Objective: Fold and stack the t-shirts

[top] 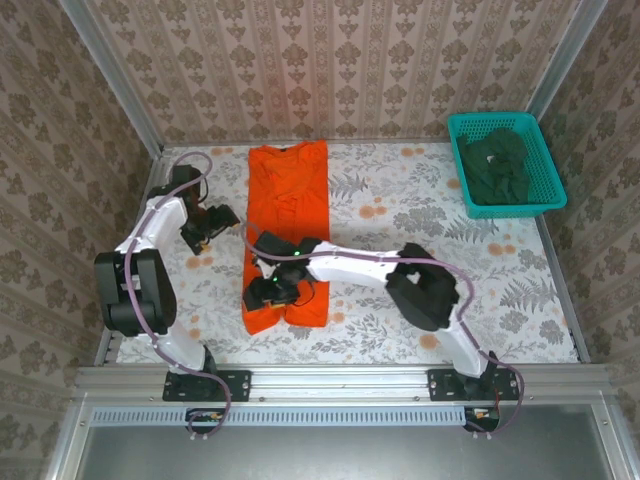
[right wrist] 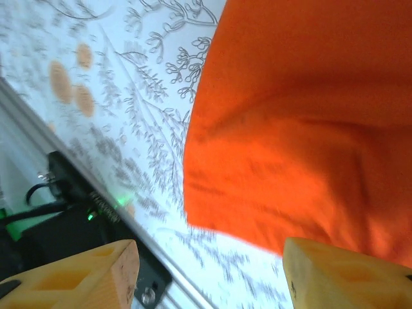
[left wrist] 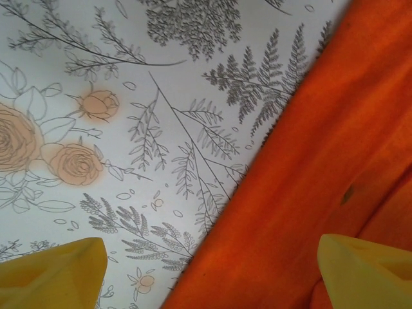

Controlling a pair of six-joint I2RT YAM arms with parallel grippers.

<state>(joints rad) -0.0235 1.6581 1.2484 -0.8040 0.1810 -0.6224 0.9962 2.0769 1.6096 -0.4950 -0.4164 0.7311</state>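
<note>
Orange t-shirt [top: 290, 200]: one, folded to a long strip, lying left of the middle of the table [top: 400, 230].
Long axis near to far, neck end toward the far wall. Dark green shirts [top: 497, 165] heaped in one teal mesh basket [top: 548, 190] at the far right corner, number not clear. Two grippers: left gripper [top: 222, 222] spread wide at the strip's left edge; right gripper [top: 272, 292] spread wide over its near end.
</note>
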